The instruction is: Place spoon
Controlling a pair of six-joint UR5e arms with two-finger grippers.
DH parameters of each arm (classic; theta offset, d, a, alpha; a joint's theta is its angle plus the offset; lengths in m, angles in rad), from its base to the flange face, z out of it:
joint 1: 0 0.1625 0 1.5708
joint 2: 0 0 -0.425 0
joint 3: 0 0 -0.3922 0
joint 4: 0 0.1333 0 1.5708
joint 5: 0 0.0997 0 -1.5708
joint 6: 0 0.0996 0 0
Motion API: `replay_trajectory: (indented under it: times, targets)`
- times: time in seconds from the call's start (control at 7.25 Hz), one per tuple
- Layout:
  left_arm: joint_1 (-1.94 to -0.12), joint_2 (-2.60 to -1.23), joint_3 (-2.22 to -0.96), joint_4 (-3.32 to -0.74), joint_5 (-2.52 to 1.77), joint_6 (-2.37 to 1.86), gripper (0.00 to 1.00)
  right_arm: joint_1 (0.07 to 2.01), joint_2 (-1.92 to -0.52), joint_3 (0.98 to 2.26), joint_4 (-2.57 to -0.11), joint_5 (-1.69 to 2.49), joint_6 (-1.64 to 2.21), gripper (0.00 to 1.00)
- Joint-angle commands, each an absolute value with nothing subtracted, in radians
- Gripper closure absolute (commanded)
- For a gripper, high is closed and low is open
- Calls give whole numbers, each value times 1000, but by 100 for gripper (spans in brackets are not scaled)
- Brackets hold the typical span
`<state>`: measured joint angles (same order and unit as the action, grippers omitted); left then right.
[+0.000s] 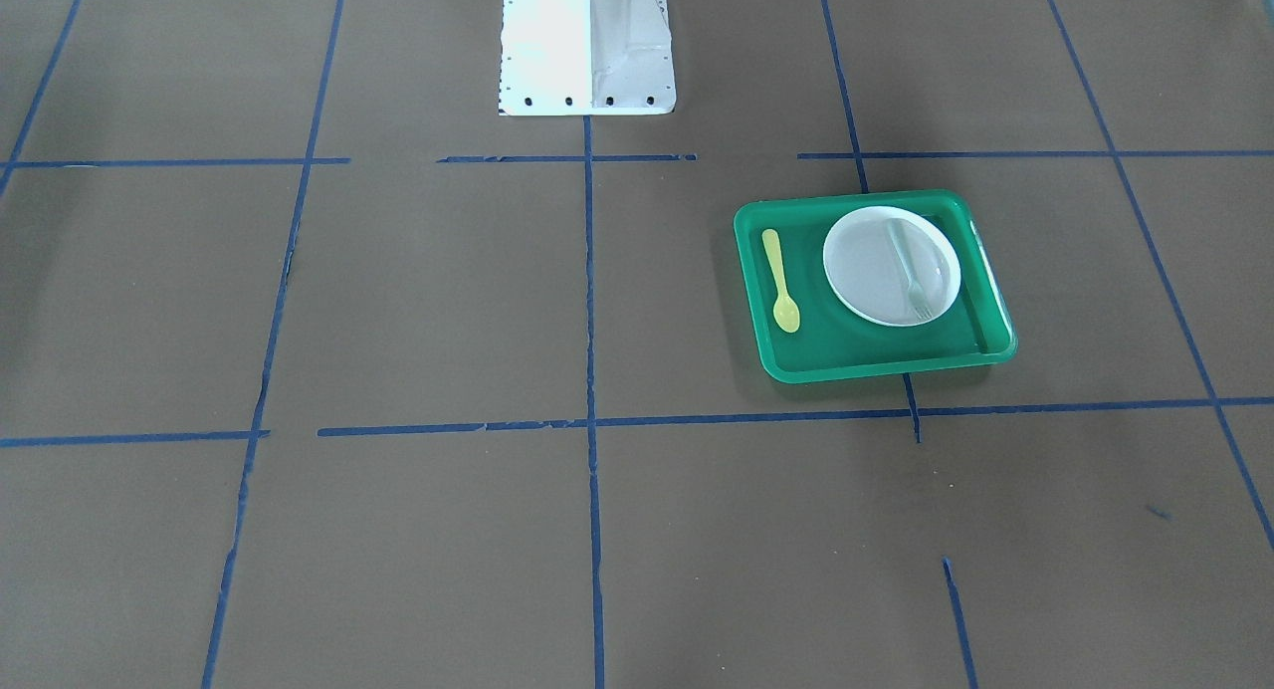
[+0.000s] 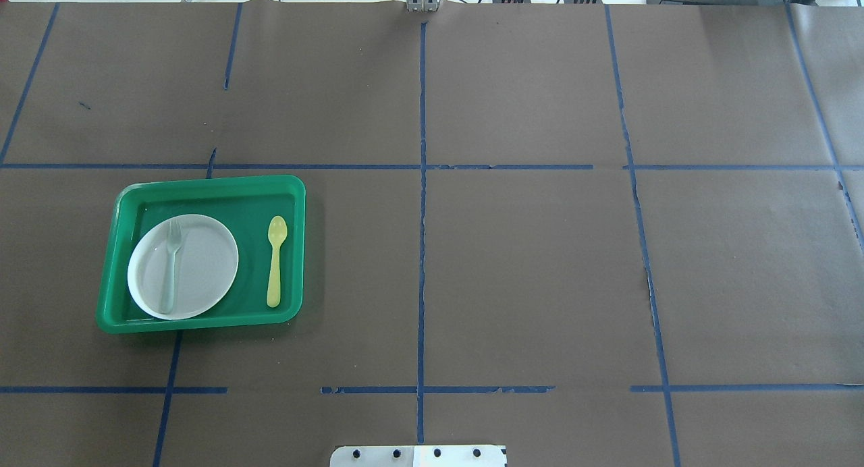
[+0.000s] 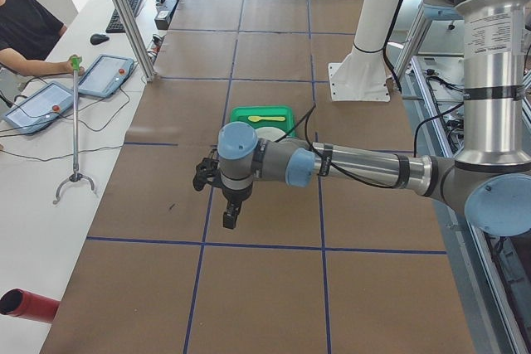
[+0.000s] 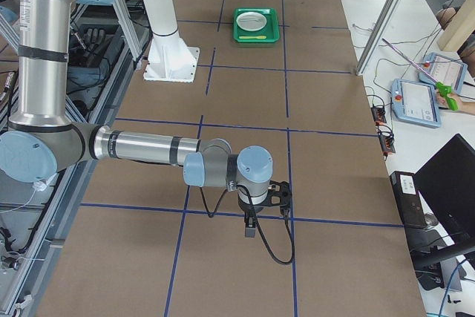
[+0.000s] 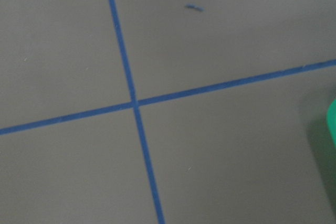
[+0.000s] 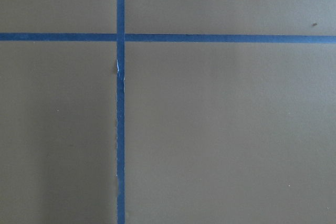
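Since both arms hang well apart from the tray, the left gripper (image 3: 231, 220) and right gripper (image 4: 251, 229) show only sideways; I cannot tell their opening, but both are empty. The spoon (image 2: 276, 261), slim glossy yellow plastic, lies flat on the green tray (image 2: 202, 181) beside the round white plate (image 2: 202, 264), probably for easy picking.

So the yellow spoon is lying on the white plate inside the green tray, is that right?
Not quite. The yellow spoon lies inside the green tray, but on its floor beside the white plate, apart from it. The overhead exterior view shows this.
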<state>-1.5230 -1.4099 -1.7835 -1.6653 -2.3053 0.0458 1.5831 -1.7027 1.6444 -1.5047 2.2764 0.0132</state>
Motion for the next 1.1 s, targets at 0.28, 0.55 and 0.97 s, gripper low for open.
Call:
replay_trajectory:
  times: [0.28, 0.55, 0.97]
  targets:
    - [-1595, -1387, -1690, -1660, -2307, 66, 0, 1583, -1703, 1644, -1505, 2276, 14, 0]
    - [-1597, -1402, -1690, -1658, -2307, 63, 0, 1583, -1703, 1644, -1505, 2276, 14, 0]
    - [-1598, -1413, -1692, -1658, -2307, 63, 0, 1583, -1703, 1644, -1505, 2276, 14, 0]
